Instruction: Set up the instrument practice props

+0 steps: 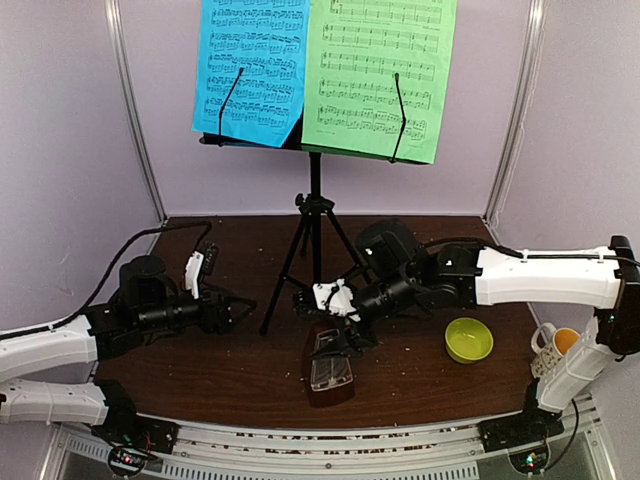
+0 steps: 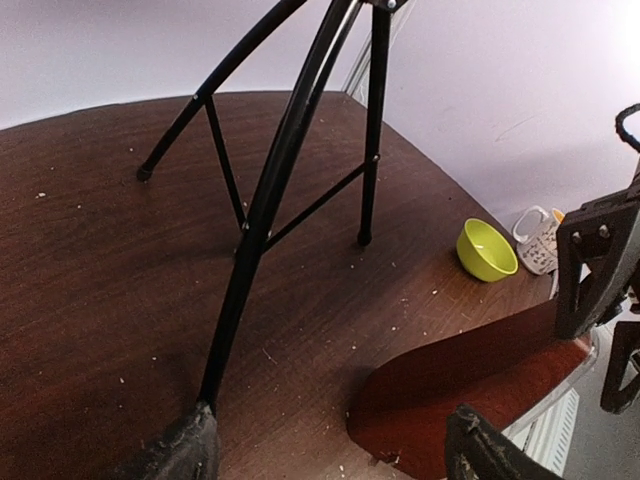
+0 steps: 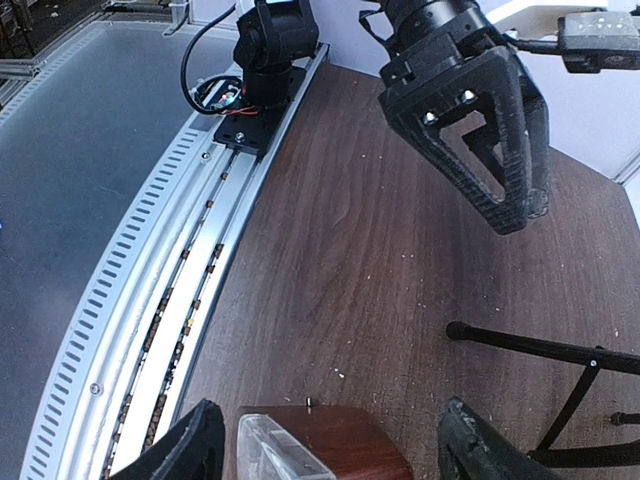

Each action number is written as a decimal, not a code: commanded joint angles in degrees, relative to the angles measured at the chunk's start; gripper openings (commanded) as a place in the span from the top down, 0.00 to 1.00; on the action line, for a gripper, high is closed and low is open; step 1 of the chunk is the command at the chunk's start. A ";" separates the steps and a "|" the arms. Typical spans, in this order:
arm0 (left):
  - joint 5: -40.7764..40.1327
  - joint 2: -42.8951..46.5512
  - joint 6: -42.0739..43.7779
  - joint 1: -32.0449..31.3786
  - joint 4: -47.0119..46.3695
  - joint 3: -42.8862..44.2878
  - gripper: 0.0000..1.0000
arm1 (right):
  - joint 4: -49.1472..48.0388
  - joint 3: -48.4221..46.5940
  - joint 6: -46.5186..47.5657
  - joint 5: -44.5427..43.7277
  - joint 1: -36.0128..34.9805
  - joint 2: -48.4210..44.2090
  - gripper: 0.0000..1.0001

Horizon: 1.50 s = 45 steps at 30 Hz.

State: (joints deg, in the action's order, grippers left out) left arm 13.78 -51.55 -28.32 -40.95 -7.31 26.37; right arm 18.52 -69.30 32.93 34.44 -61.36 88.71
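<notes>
The tall black tripod music stand [image 1: 314,215] stands mid-table, its three legs splayed over the dark brown wooden table [image 1: 230,375]. On its desk the blue printed music sheet [image 1: 250,70] sits left and the green printed music sheet [image 1: 380,75] right, side by side, each with a thin black wire holder across it. Their lower edges hang past the desk.

The small reddish-brown pyramid metronome with clear cover [image 1: 330,368] sits in front of the tripod's feet, close to the table's front edge. A slotted metal rail [image 3: 150,300] runs along that edge.

The right gripper [image 1: 346,322] hangs over the metronome. Its jaws are parted and straddle the body, with a sliver of table showing on each side in the wrist view, so they grip nothing.

The left gripper [image 1: 238,306] hovers well above the table, just left of the near-left tripod leg. Its jaws are wide apart and hold nothing. One fingertip lines up with that leg's foot in the wrist view, but is well above it.

Bare wood lies between the left gripper and the metronome. To the right, the yellow-green bowl [image 1: 468,340] sits well apart from the metronome. The spotted white mug [image 1: 548,348] stands at the right edge beside the right arm.
</notes>
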 commanded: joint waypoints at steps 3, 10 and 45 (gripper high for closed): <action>-0.76 0.01 2.62 -1.18 -4.97 -3.74 0.20 | -4.39 1.65 -5.64 -2.21 -0.03 -3.79 0.26; -2.61 -1.58 9.38 -5.92 -10.01 -9.07 0.19 | -9.50 5.61 -20.02 -10.04 0.41 -7.88 0.28; -9.90 -28.40 24.37 -16.80 -38.72 -15.27 0.02 | 2.95 -1.14 -73.80 -62.64 -17.36 5.93 0.11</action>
State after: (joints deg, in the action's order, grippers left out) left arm 5.34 -80.09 -3.99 -57.45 -40.62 12.16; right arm 18.94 -69.67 -37.50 -21.96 -78.15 93.62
